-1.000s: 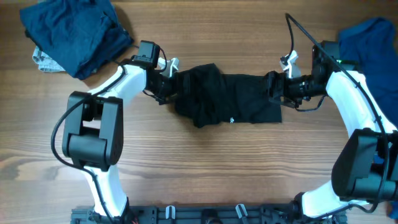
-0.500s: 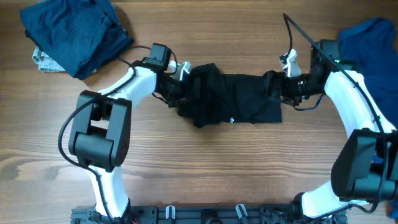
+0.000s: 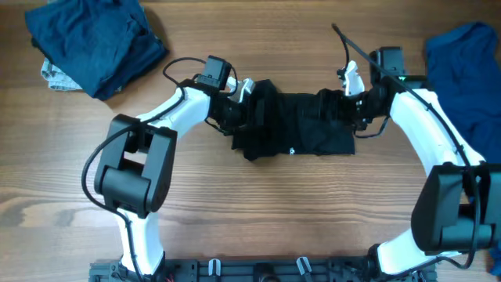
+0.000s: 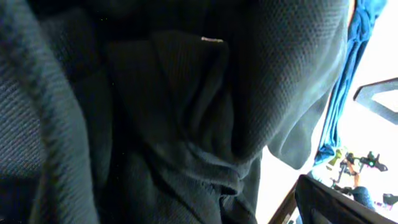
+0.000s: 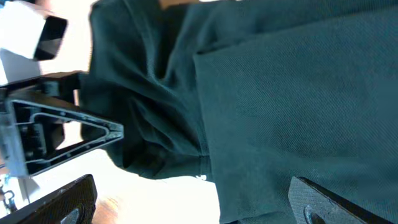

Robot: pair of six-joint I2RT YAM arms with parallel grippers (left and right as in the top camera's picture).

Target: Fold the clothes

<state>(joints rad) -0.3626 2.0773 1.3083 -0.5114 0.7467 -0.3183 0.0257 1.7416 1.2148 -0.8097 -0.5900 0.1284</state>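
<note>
The black garment (image 3: 293,129) lies bunched across the middle of the table, its tiny white label (image 3: 292,151) near the front edge. My left gripper (image 3: 244,110) is at its left end, pressed into raised folds. In the left wrist view, black fabric (image 4: 186,124) fills the frame; only the right finger (image 4: 336,202) shows, far to the side. My right gripper (image 3: 338,110) is at the right end. In the right wrist view its fingers (image 5: 193,190) are spread wide and empty, with the garment (image 5: 280,93) and label (image 5: 202,177) just ahead.
A dark navy garment pile (image 3: 94,43) sits at the back left, over a light patterned cloth (image 3: 56,76). A royal blue garment (image 3: 466,63) lies at the right edge, also showing in the left wrist view (image 4: 357,56). The left arm (image 5: 37,124) shows in the right wrist view.
Both grippers have moved inward toward the middle. The garment's left end has bunched up, so it spans less width.
</note>
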